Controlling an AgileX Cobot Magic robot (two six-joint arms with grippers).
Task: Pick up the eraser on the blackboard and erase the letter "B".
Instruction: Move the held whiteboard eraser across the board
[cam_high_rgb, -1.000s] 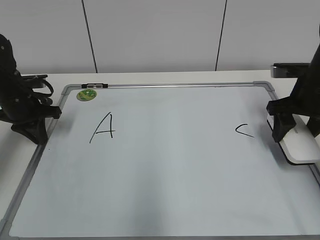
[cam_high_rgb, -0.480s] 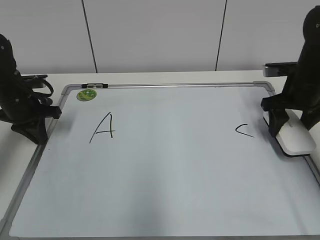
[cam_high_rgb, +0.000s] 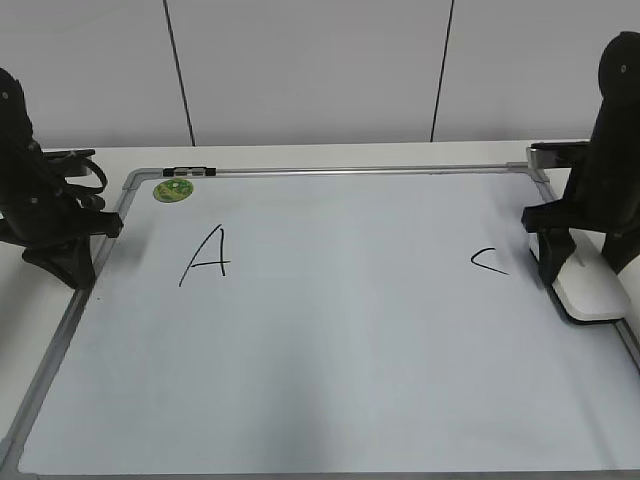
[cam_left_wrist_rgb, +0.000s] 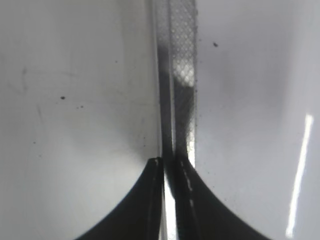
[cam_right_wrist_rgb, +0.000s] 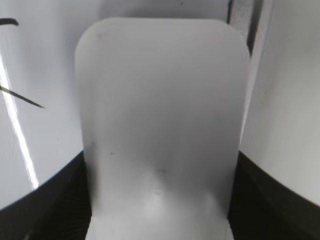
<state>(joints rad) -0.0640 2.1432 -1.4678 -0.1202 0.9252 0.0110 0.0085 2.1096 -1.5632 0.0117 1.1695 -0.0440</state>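
White rounded plastic eraser (cam_high_rgb: 590, 288) sits at the right edge of the grey-framed white dry-erase board (cam_high_rgb: 330, 330), just right of the small black "C" (cam_high_rgb: 488, 262), pinched between the right gripper's (cam_right_wrist_rgb: 160, 200) fingers. Left gripper (cam_left_wrist_rgb: 170, 167) is pressed together over the frame.

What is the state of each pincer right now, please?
Left pincer: closed, holding nothing, over the blackboard frame.
Right pincer: closed on the eraser at the blackboard's right edge.
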